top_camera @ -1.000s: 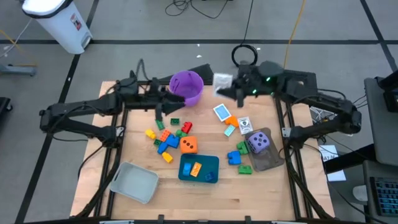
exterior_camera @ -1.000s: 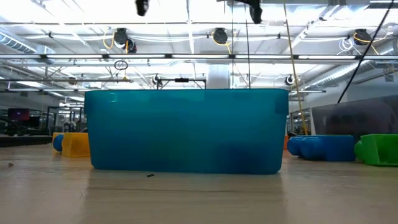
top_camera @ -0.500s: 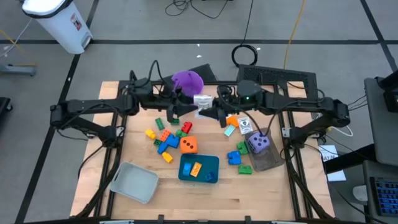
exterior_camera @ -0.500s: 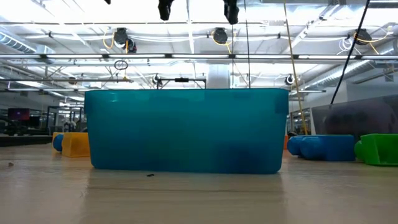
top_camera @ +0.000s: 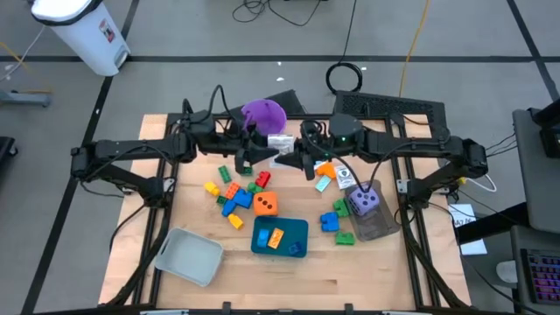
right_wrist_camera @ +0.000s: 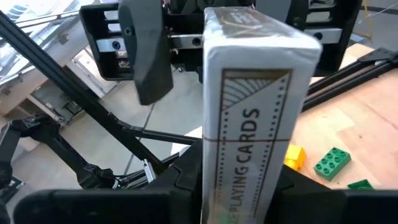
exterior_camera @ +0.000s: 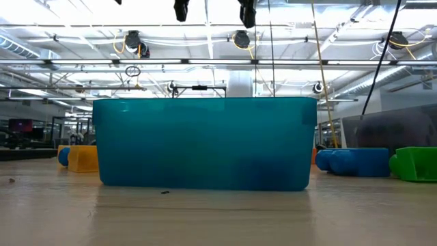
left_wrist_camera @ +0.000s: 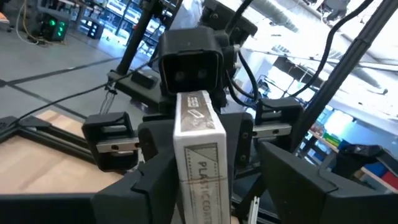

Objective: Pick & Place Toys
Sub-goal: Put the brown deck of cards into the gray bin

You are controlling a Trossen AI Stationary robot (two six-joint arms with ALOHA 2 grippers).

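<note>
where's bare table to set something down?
Free: the front right corner of the table, past the clear tray; the left edge beside the grey tray. Crowded: the middle, with bricks, orange die and teal tray.

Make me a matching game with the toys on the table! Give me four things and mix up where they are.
Things:
1. box of playing cards
2. purple die
3. orange die
4. orange brick

Places:
A. inside the teal tray
B. on the bare wooden table, next to the scattered bricks
C. up in the air between the left gripper and the right gripper
D. on the grey tray at the right

Pairs: 1-C, 2-D, 3-B, 4-A
</note>
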